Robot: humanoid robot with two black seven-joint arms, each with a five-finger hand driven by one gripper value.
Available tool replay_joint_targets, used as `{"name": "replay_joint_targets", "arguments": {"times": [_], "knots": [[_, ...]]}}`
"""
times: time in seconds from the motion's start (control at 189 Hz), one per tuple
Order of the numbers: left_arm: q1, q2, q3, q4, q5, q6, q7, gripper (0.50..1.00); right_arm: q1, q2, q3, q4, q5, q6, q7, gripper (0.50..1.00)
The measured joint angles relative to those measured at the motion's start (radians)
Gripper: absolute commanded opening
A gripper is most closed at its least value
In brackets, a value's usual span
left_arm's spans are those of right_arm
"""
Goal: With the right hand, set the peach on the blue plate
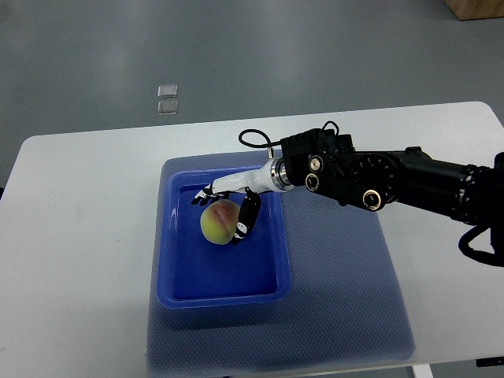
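A yellow-pink peach (218,223) sits inside the blue rectangular plate (177,260), in its upper middle. My right hand (224,206) reaches in from the right over the plate. Its white fingers (203,192) lie behind the peach and the black thumb (248,217) is against the peach's right side. The fingers are mostly open. I cannot tell whether the peach rests on the plate floor or hangs just above it. The left arm is out of view.
The plate stands on a blue mat (346,315) on a white table (79,236). Two small clear squares (167,98) lie on the grey floor beyond the table's far edge. A brown box corner (476,8) shows at the top right.
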Motion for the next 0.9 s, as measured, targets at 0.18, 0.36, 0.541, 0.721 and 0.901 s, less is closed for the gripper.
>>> {"name": "replay_joint_targets", "arguments": {"times": [0.18,0.36,0.541,0.721,0.901], "knots": [[0.000,0.000,-0.001,0.002,0.000,0.000,0.000,1.000,0.049,0.000,0.141,-0.002,0.016,-0.002,0.003,0.930],[0.000,0.000,-0.001,0.002,0.000,0.000,0.000,1.000,0.026,-0.004,0.374,-0.003,0.072,-0.009,0.007,0.930],[0.000,0.000,-0.001,0.000,0.000,0.000,0.000,1.000,-0.132,-0.079,0.699,-0.011,0.275,-0.030,0.014,0.928],[0.000,0.000,0.000,-0.003,0.000,0.000,0.000,1.000,-0.318,-0.090,1.005,-0.041,0.530,-0.088,0.029,0.930],[0.000,0.000,0.000,-0.004,0.000,0.000,0.000,1.000,-0.419,-0.082,1.120,-0.145,0.806,-0.138,0.033,0.932]]}}
